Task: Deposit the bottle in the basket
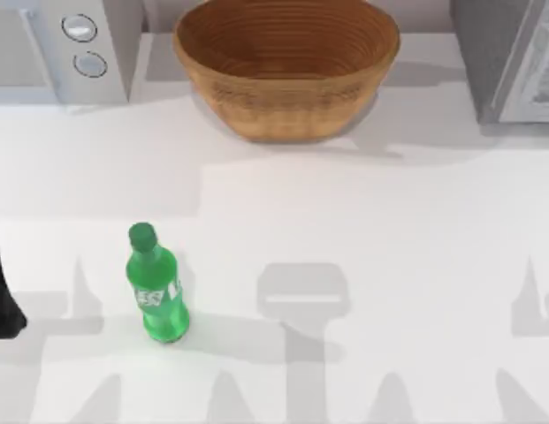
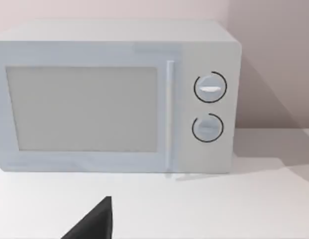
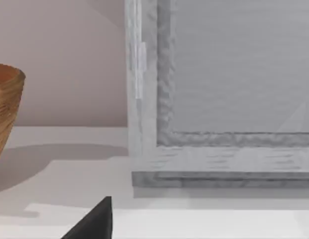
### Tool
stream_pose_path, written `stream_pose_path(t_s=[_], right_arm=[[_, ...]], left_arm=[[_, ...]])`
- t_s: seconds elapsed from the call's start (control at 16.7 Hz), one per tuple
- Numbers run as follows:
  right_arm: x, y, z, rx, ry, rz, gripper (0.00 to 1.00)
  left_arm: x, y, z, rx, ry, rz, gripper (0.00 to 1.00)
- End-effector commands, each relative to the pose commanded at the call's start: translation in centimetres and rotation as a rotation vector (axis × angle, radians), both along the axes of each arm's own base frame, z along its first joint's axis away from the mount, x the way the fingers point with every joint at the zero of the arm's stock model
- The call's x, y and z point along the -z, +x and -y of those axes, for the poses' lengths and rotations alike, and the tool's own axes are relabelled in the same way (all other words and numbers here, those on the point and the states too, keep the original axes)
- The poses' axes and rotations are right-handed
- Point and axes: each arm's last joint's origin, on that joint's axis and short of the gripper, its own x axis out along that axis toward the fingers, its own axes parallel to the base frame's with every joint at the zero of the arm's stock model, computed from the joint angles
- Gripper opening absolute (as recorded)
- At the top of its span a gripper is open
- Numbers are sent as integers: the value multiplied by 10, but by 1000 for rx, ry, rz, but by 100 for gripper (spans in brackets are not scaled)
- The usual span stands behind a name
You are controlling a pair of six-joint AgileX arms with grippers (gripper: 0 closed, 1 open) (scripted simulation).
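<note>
The green bottle with a green cap and a green-and-white label stands on the white table at the front left. Far behind it, at the back centre, sits the wide tan wicker basket; its rim also shows in the right wrist view as the basket. My left gripper is a dark shape at the table's left edge, a short way left of the bottle and not touching it. A dark part of the left gripper faces the microwave. A dark part of my right gripper faces a grey appliance.
A white microwave with two dials stands at the back left, seen head-on as the microwave. A grey appliance stands at the back right, close to the basket. Open white tabletop lies between the bottle and the basket.
</note>
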Motion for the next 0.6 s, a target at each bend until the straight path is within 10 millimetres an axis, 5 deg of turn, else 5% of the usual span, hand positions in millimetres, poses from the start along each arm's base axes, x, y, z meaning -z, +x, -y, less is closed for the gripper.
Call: stream_pose_path(t_s=[0.6], right_arm=[[0, 0, 0, 0, 0, 0, 100]], left_arm=[[9, 19, 5, 163, 36, -55, 100]])
